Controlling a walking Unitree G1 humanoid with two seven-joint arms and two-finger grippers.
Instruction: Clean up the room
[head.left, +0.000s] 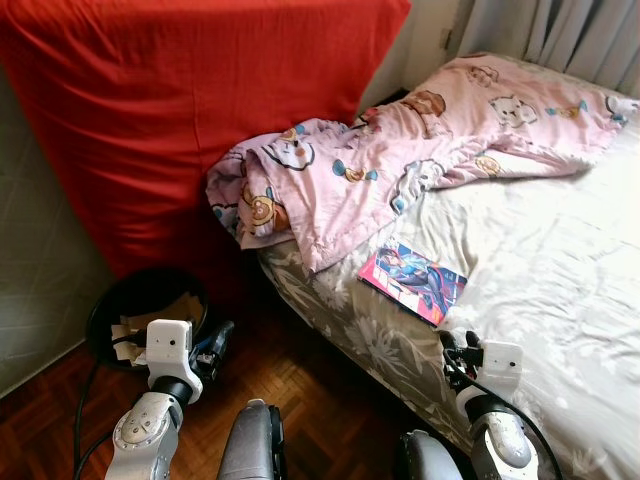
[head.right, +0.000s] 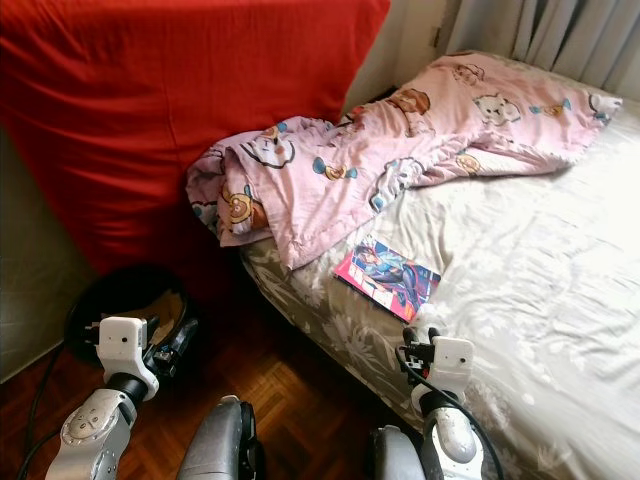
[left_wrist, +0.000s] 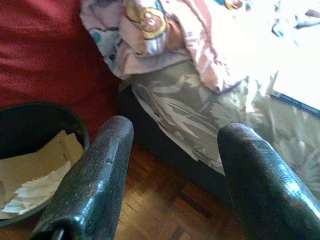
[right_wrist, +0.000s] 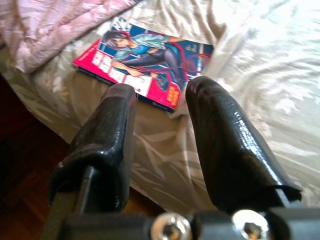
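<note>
the right claw hangs with fingers apart just short of the comic book, so it should reach on and pinch the near edge squarely. the left claw, also parted, idles. the book lies flat, glossy and thin, on the bed beside the pink blanket.

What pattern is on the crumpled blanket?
Pink with cartoon animals, clearest in the left eye view: blanket.
</note>
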